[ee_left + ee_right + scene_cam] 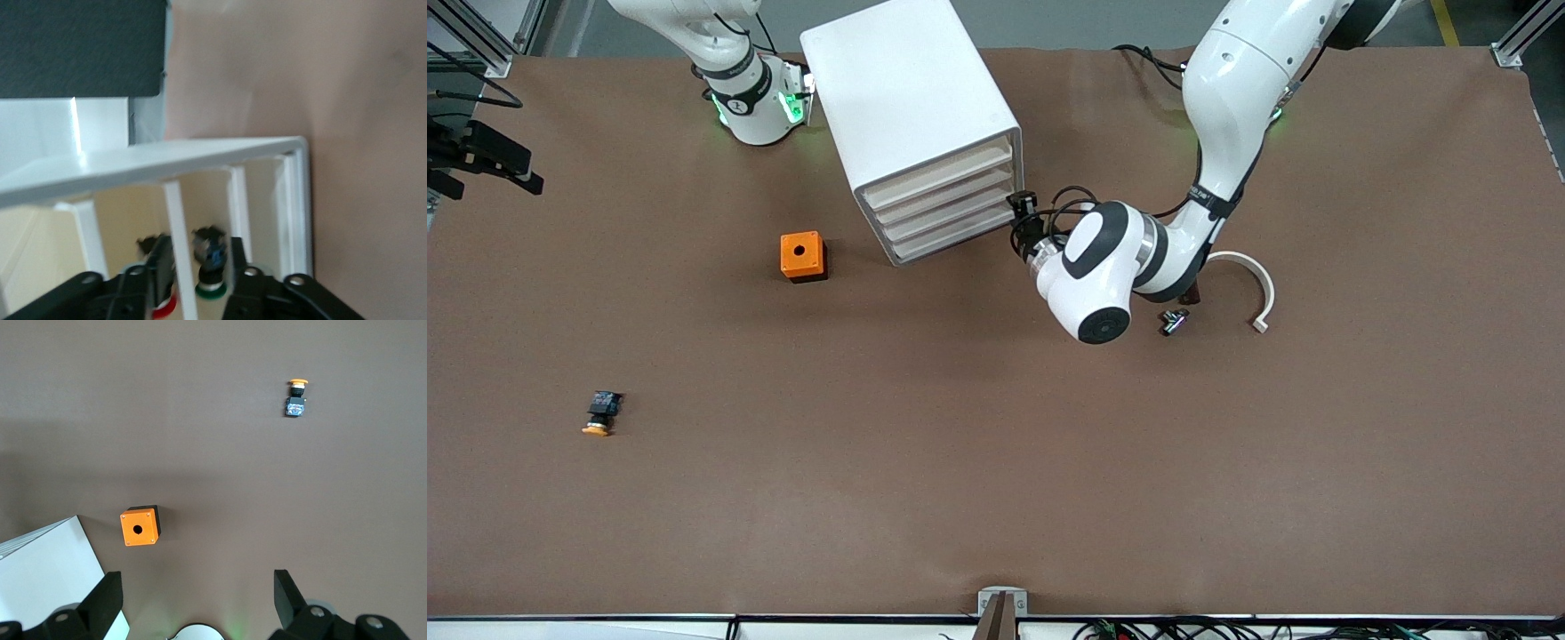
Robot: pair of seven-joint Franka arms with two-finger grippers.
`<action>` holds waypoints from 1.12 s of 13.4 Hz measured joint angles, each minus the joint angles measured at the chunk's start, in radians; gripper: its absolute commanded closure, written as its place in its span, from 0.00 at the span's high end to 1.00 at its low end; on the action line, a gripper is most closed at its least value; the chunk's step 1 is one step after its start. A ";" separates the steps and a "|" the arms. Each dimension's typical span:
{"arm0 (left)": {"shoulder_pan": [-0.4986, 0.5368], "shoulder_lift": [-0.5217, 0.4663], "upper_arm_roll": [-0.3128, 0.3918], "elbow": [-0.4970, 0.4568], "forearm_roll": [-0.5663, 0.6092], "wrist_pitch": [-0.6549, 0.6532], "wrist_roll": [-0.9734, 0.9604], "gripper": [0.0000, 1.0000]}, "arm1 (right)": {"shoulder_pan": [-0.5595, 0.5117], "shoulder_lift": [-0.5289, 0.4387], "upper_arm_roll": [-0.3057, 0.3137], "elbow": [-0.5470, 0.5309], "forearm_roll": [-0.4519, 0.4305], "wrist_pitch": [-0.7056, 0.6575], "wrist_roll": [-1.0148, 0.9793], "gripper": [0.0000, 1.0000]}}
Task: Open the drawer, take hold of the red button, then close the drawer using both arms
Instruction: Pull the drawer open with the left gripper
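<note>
At the cabinet (911,124) front, the left gripper (200,273) is still closing; buttons lie inside. The right gripper (197,600) waits, fingers wide, well to the side of the orange cube (139,527). No writing is legible.

The right gripper (197,600) hangs over the table (213,400), fingers (107,597) spread wide. An orange cube (140,527) lies beside the white cabinet's (47,570) corner. A yellow-capped button (296,398) lies well apart.

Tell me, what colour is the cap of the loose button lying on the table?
Orange-yellow. The button shows best in the right wrist view.
</note>
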 measured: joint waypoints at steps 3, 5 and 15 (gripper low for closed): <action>0.000 0.022 0.001 0.014 -0.064 0.001 -0.047 0.32 | 0.000 0.000 0.000 -0.001 0.000 -0.001 0.000 1.00; -0.001 0.031 0.000 0.018 -0.093 0.001 -0.069 0.32 | 0.000 0.000 0.000 -0.001 -0.001 -0.001 0.000 1.00; -0.062 0.083 -0.001 0.019 -0.130 0.031 -0.081 0.51 | 0.000 0.000 -0.001 -0.001 -0.005 -0.004 -0.001 1.00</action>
